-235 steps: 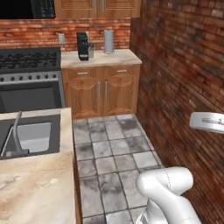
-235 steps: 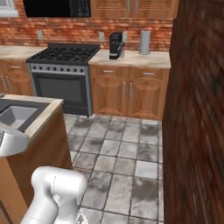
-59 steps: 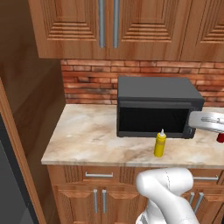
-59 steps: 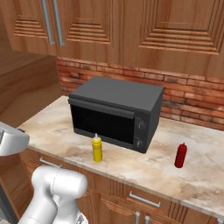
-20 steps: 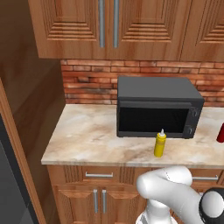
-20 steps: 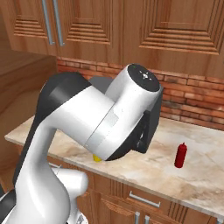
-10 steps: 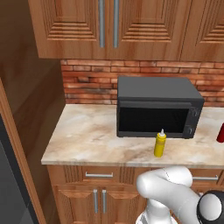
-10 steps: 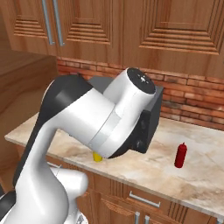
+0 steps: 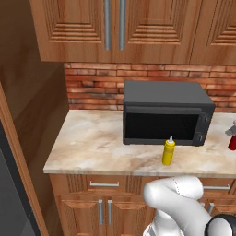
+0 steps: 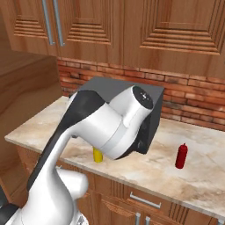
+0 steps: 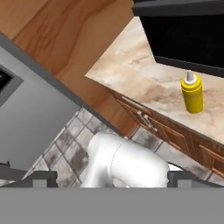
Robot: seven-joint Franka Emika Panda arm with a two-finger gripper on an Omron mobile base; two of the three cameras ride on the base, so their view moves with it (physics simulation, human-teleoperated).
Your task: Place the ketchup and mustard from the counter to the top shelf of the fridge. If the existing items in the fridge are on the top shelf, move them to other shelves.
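Swung lower and flatter across the right base view than half a second ago, big white arm link (image 10: 110, 125) now uncovering more of the yellow bottle behind it; dark joint sunk further into the lower right corner of the left base view; scene itself unshifted. Gripper (image 11: 113, 178) with fingertips (image 11: 43, 177) spread wide at the two bottom corners of the hand view, nothing between them, looking down past the counter edge toward grey tiled floor (image 11: 65, 144). One mustard (image 11: 192, 92), upright near the front edge of the counter (image 9: 92, 147), just in front of the door of one black microwave (image 9: 163, 113); seen again in the left base view (image 9: 168, 152) and, partly hidden by the arm, in the right base view (image 10: 97, 154). One ketchup (image 10: 181, 156), upright on the same counter, off the microwave's right end and well apart from the mustard; cut by the right edge in the left base view (image 9: 232, 139). Beige marbled stone over brown base cabinets (image 9: 103, 203) with metal handles. Red brick backsplash (image 9: 92, 85) behind, wooden upper cabinets (image 9: 115, 27) with two vertical bar handles above. Tall wooden panel (image 9: 32, 92) at the counter's left end; beside it a grey panel (image 11: 30, 113), identity unclear.
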